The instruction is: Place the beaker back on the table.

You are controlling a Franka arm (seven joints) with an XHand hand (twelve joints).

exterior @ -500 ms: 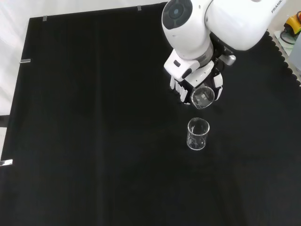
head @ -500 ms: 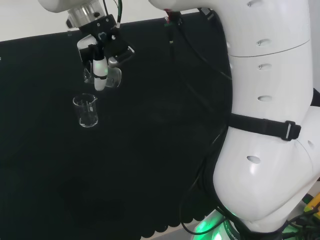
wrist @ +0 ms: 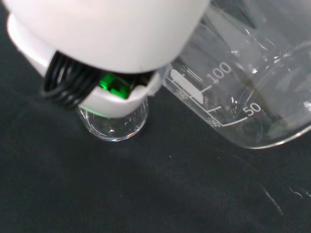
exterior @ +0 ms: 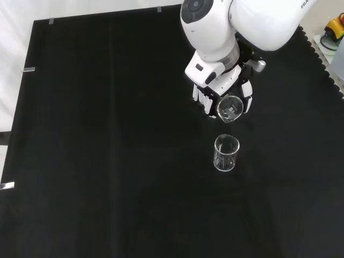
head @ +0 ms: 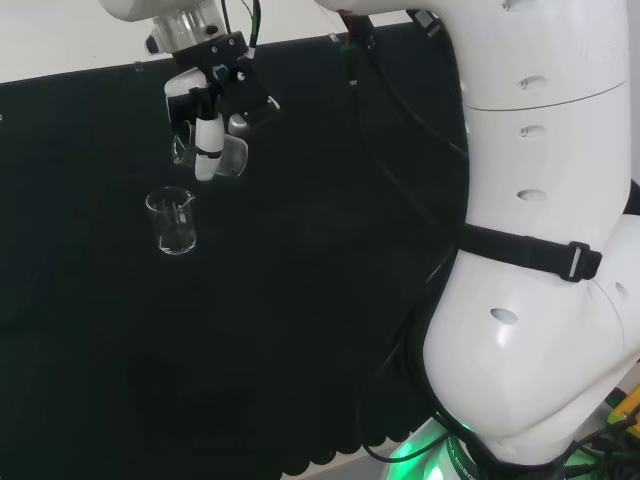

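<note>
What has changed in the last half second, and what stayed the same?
The hand, with the beaker it holds, moved a little: to the right and slightly up in the head view, and up and slightly left in the front view, so farther from the other beaker. Its fingers stay curled round the tilted beaker. The other beaker stands upright on the black cloth in the same place.

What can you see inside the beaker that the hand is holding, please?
The held beaker, tilted in the hand, looks empty: only clear glass and black cloth behind. The fingers cover part of its wall.
</note>
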